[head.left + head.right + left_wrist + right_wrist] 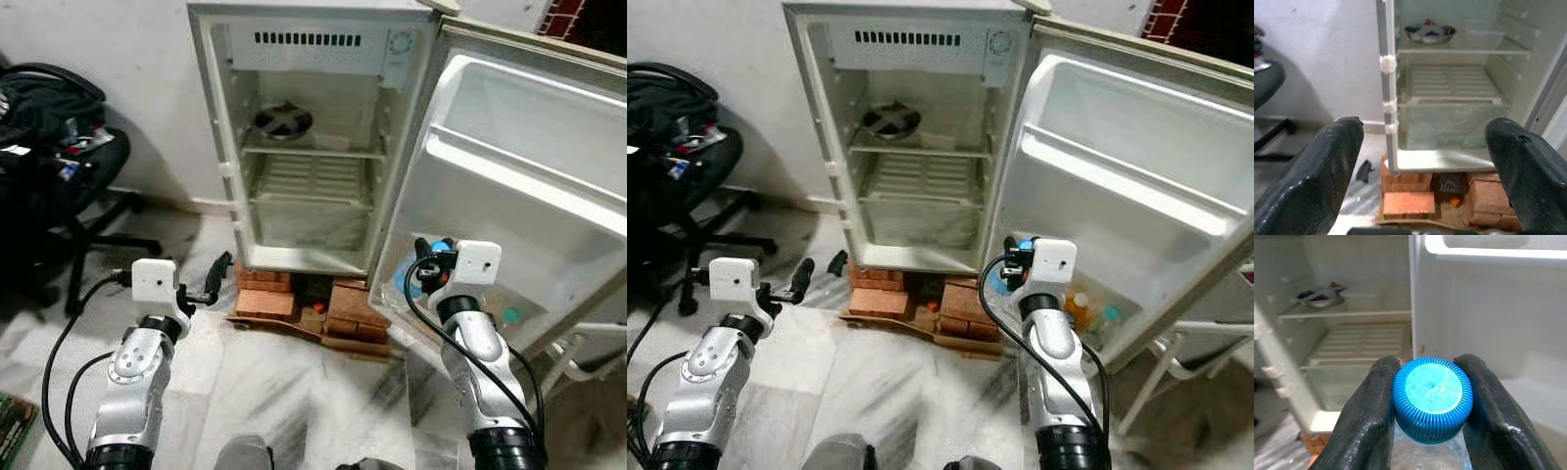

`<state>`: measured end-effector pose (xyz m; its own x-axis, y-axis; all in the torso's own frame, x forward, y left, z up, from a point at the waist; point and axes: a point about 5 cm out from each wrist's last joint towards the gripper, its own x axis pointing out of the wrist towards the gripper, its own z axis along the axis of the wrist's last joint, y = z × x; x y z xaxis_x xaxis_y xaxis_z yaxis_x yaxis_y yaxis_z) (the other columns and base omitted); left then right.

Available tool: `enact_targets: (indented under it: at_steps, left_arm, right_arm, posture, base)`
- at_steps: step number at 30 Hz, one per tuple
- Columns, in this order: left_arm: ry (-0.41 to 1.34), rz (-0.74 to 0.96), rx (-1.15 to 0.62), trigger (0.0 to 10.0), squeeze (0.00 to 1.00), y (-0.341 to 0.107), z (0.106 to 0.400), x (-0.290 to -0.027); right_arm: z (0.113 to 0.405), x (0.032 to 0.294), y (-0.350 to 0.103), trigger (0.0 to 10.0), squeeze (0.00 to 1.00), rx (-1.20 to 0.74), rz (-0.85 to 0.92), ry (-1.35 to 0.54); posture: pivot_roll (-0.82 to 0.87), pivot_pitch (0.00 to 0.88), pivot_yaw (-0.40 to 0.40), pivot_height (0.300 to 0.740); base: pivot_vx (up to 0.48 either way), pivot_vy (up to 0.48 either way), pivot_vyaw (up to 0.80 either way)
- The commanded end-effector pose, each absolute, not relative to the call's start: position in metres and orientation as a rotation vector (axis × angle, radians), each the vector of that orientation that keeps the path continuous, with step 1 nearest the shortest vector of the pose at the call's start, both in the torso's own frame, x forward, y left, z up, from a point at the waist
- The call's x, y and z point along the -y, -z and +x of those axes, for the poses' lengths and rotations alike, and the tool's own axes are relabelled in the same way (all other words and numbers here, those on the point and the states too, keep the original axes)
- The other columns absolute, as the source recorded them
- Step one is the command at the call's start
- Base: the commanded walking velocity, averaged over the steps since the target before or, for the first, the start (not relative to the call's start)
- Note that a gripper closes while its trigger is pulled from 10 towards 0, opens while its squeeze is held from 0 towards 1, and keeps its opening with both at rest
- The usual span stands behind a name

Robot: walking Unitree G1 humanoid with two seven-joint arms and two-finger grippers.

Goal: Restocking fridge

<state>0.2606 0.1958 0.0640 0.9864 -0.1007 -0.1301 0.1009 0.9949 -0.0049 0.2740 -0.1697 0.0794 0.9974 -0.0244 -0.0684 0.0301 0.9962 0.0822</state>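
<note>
Right tool [1432,396] clenches a blue-capped clear plastic bottle [1432,399] beside the open white fridge door [529,166]. Left tool [1425,161] hangs released before the small white fridge [313,147].

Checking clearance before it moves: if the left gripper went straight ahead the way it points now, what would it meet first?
Probably the fridge's left front edge, or the bricks under it; depth is unclear. The left gripper is open.

head stereo pair: both eye views look forward and down from standing height at the open fridge [313,147], upper centre of the frame, with its door [529,186] at right; the right eye view is shifted slightly sideways. left wrist view: looks level along its fingers [1322,171] into the shelves. right wrist view: close behind a blue bottle cap [1432,399], facing the same shelves and door.
</note>
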Motion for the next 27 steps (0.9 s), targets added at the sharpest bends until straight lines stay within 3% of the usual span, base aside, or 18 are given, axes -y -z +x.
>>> enact_targets:
  at_steps: [1, 15, 27]
  left_arm:
    - [0.094, 0.021, -0.146, 10.0, 0.0, -0.064, 0.261, -0.199]
    - [0.125, 0.059, -0.153, 10.0, 0.0, -0.062, 0.263, -0.199]
    - [0.155, 0.048, -0.148, 10.0, 0.0, -0.064, 0.26, -0.204]
  right_arm:
    - [0.275, 0.165, -0.083, 10.0, 0.0, -0.042, 0.088, 0.017]
    - [0.278, 0.172, -0.087, 10.0, 0.0, -0.025, 0.045, 0.054]
    - [0.28, 0.18, -0.09, 10.0, 0.0, -0.015, 0.023, 0.116]
  posture:
    - [0.01, 0.033, -0.019, 0.74]
    - [0.01, 0.058, -0.026, 0.74]
    - [0.01, 0.065, -0.027, 0.74]
  base:
    - [0.0, 0.371, -0.44]
    - [0.058, 0.429, -0.03]
    - [0.0, 0.0, 0.0]
